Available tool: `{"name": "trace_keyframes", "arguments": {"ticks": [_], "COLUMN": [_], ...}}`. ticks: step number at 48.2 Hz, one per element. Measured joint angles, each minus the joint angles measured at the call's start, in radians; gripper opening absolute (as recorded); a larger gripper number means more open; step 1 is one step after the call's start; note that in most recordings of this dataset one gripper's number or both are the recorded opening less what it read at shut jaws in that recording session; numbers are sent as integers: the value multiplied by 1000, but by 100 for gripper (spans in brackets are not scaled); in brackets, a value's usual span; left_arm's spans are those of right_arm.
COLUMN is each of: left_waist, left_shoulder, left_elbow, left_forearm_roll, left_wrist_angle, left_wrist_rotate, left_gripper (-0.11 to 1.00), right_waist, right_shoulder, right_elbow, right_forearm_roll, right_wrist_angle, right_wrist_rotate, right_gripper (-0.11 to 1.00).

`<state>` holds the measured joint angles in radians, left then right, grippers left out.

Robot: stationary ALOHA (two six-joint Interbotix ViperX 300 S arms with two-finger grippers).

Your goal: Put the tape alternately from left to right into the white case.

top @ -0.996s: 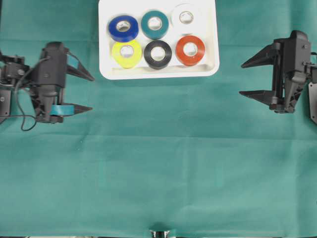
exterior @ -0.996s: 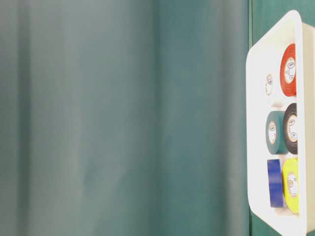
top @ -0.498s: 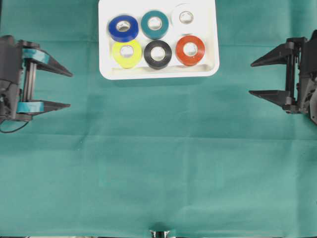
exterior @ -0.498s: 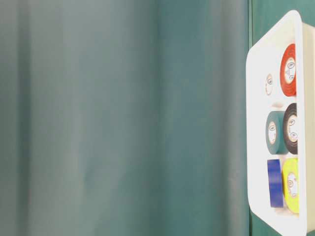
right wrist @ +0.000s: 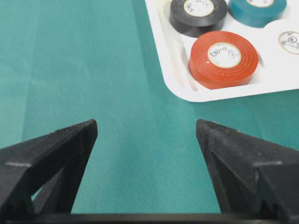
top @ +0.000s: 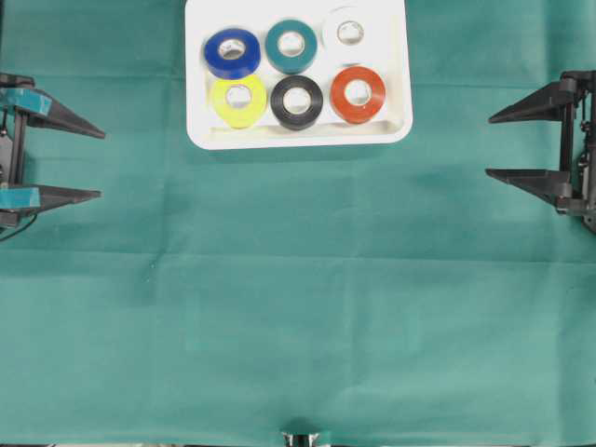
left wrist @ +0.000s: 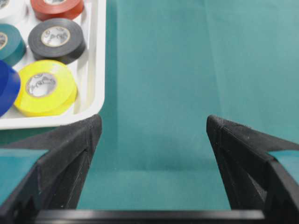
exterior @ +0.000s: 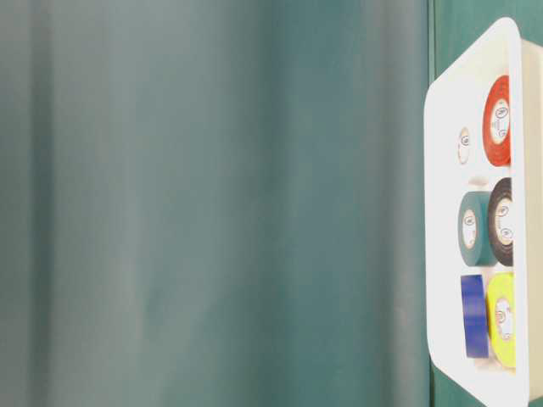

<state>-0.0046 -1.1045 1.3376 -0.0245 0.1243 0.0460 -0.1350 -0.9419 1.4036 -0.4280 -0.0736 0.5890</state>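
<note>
Now the white case (top: 298, 138), a smooth shallow plastic tray with rounded corners and a raised rim, sits ahead of both grippers and between them, on a matte green cloth (top: 298, 307) with a fine weave. All six ring-shaped rolls lie flat inside it in two rows, each with a pale core: blue roll (top: 232, 52), teal roll (top: 291, 45) and white roll (top: 349, 33) in the far row, yellow roll (top: 238, 100), black roll (top: 297, 101) and red roll (top: 358, 93) in the near row. Neighbours sit close, some touching. The left gripper (top: 82, 164) has its black, tapered, rough-surfaced fingers spread wide with nothing between them; teal strips mark their bases. The right gripper (top: 503, 145) stands just as wide and bare. Nothing lies between either tool and the case, only cloth. Against the earlier frames, both grippers have drawn back toward the outer edges, well apart from the case, while the rolls have not shifted
</note>
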Motion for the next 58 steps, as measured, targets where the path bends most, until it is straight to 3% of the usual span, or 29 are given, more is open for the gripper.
{"name": "trace_keyframes", "arguments": {"ticks": [27,58], "left_waist": [2,3], "left_shoulder": [-118,-126], "left_elbow": [54,87], "left_forearm_roll": [0,2], "left_wrist_angle": [3,6], "left_wrist_rotate": [6,12], "left_gripper": [95,95], "right_waist": [-2,0], "right_shoulder": [-54,-112], "right_elbow": [35,92], "right_forearm_roll": [-2,-3], "right_wrist_angle": [2,26], "right_wrist_rotate": [0,-9], "right_gripper": [81,81]}}
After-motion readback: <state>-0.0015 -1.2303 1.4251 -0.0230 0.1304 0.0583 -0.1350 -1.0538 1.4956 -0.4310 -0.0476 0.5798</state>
